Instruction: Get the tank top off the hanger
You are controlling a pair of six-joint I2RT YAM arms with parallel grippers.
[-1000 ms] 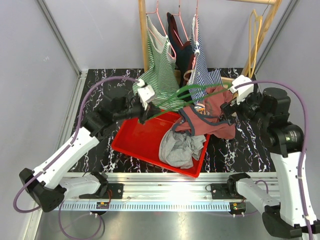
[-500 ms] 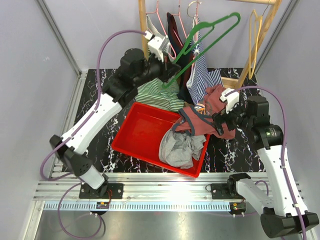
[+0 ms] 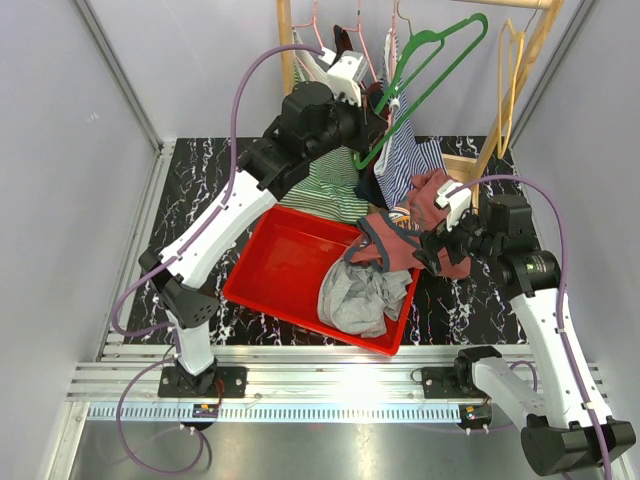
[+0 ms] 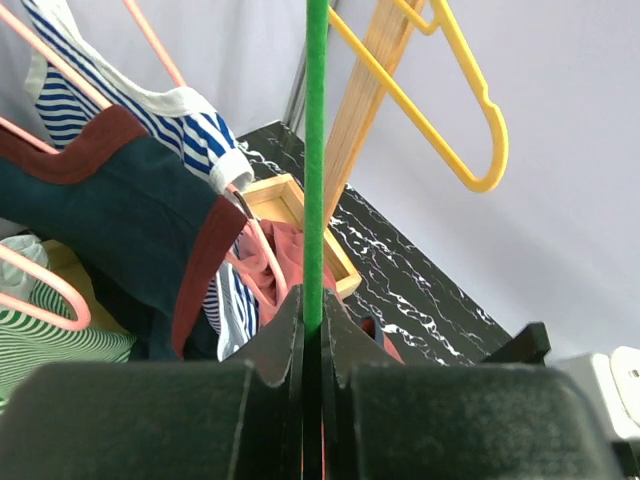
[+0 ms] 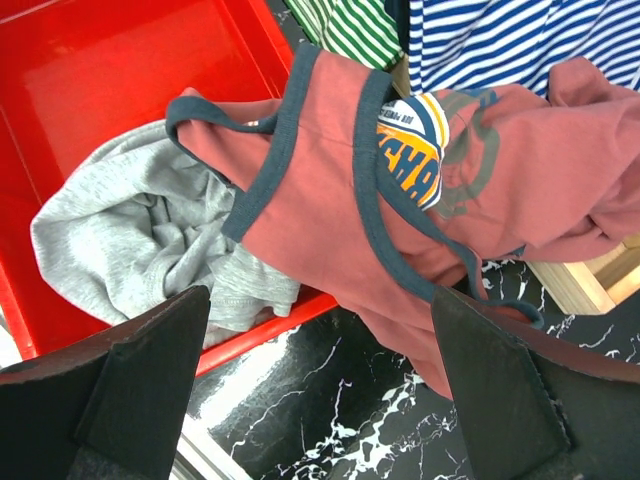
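The right gripper (image 3: 433, 248) (image 5: 318, 300), closest to me, has its jaws spread as wide as they go and holds nothing; it hangs just above the tank top (image 3: 420, 225) (image 5: 330, 190). That top, a brick-red one with dark blue trim and an orange print, is off the hanger and lies crumpled. One side is draped over the far right corner of the red bin (image 3: 280, 260) (image 5: 100, 80) and the rest spills onto the black marble table (image 3: 190, 200) and against a low wooden box (image 3: 455, 160) (image 5: 590, 280). In the bin beside it, partly under its edge, sits a bunched grey garment (image 3: 355, 295) (image 5: 130, 240). Farther back, the left arm stretches up and across to the clothes rack. The left gripper (image 3: 372, 120) (image 4: 312, 320) is pinched tight on the thin bar of the green hanger (image 3: 430, 60) (image 4: 315, 150), which is bare and tilted, its hook up near the rail. I cannot tell from here whether the hook is on the rail. Behind and below that hand hang a green-striped top (image 3: 325, 190), a blue-striped top (image 3: 405, 150) (image 4: 200, 120) and a navy garment (image 4: 120, 220) with dark red trim, on pink hangers (image 3: 318, 30) (image 4: 45, 290). At the far right, an empty yellow hanger (image 3: 515, 70) (image 4: 450, 100) hangs by the slanted post of the wooden rack (image 3: 287, 60) (image 4: 370, 100).
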